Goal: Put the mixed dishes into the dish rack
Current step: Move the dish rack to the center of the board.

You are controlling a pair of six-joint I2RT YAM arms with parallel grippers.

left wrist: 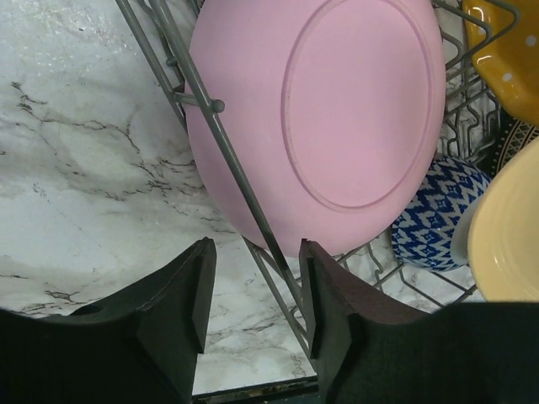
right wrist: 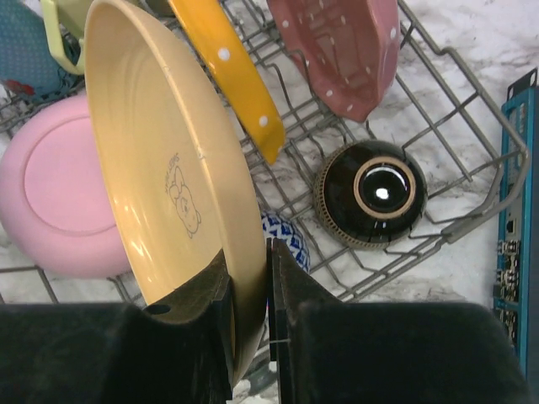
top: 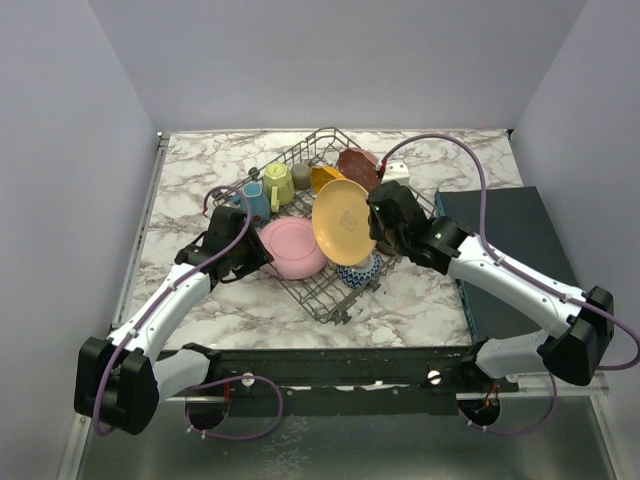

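The yellow plate (right wrist: pixel 160 168) looks stiff, glazed, probably slippery and easy to chip. It is best held by its rim, where the right gripper (right wrist: pixel 251 282) is clamped, with it on edge above the dish rack (top: pixel 325 298). It is pale yellow with a small drawn figure inside. The left gripper (left wrist: pixel 253 290) hangs open beside the pink plate (left wrist: pixel 337 109).

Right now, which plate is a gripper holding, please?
The large pale yellow round plate, rim pinched by the right gripper; the round pink plate and orange dotted plate sit ungripped.
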